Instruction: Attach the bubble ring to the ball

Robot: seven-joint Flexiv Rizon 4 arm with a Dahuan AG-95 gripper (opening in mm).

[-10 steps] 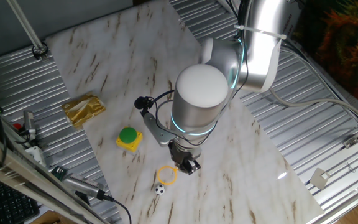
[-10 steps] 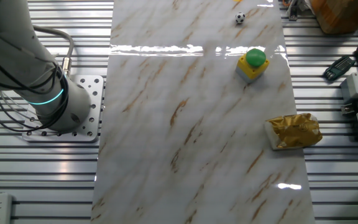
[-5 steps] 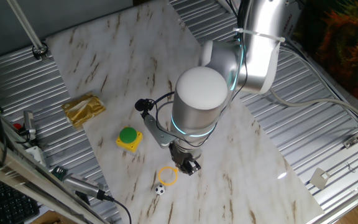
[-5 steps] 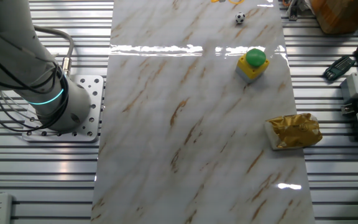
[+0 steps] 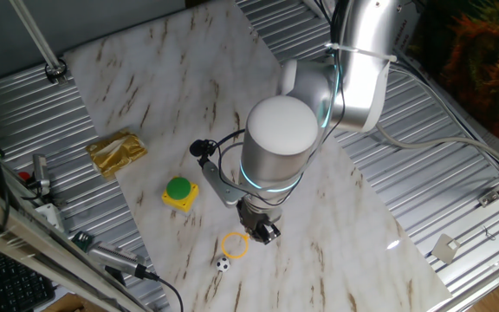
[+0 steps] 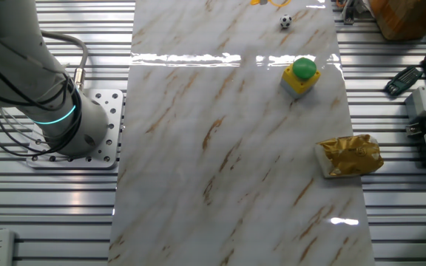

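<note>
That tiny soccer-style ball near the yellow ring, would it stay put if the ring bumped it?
Probably not. The ball is round and sits free on the smooth, glossy marble-pattern tabletop, so a nudge from the bubble ring would likely send it rolling. It looks very small next to the green button, so it is probably light and easily pushed.

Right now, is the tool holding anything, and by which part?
It appears to hold the bubble ring by its short handle end, beside the ball. The tool is partly hidden by the arm, so contact isn't certain.
</note>
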